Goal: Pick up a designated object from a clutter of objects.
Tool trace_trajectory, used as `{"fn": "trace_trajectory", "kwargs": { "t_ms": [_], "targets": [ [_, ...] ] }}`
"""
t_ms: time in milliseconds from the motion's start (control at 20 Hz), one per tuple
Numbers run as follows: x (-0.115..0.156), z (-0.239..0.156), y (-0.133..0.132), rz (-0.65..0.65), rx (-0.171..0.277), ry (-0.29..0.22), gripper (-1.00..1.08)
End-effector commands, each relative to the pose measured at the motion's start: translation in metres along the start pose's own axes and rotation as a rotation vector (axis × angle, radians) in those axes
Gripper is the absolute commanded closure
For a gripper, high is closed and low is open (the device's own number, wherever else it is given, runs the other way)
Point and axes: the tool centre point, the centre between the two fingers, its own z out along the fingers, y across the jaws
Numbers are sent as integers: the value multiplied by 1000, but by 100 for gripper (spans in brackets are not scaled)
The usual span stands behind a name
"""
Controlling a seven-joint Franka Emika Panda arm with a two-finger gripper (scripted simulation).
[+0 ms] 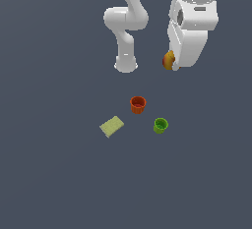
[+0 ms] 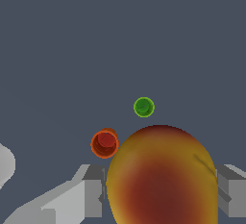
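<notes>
1. Progress: from what I see the pick is basically done. The pear [image 2: 161, 177] sits clamped in the gripper [image 2: 161, 189]; wrist cam shows a grey finger [image 2: 91, 189] pressed on one flank and its mate on the other. In the exterior view the pear [image 1: 169, 60] hangs at the arm's end, well above the floor [image 1: 49, 174] and well apart from the rest of the clutter.

2. Left on the floor, going from the exterior view's left to its right: pale yellow-green block [image 1: 112, 126], orange-red cup [image 1: 138, 104], green cup [image 1: 160, 125]. All three apart from each other; both cups upright, open side up.

3. What's left, my call: prob nothing but holding steady, or a bit more lift if the goal wants it. Grip looks centred on the fruit, so slip risk seems low.

4. Hard to see:
- Exterior view: gripper hidden behind the white wrist housing [image 1: 189, 36]; only a sliver of pear shows. Arm's top is cut off by the frame.
- Wrist cam: pear fills the lower frame and is cropped; fingers visible on either side of it. Block isn't in view there, only the two cups [image 2: 104, 143] [image 2: 143, 106].
</notes>
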Motion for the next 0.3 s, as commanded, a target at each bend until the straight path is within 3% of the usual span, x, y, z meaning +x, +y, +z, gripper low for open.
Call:
{"fn": "trace_trajectory", "kwargs": {
  "t_ms": [0,250],
  "targets": [
    [6,-10,-3,1,0,0,108],
    [11,-16,-6,2,0,1,108]
  ]
}}
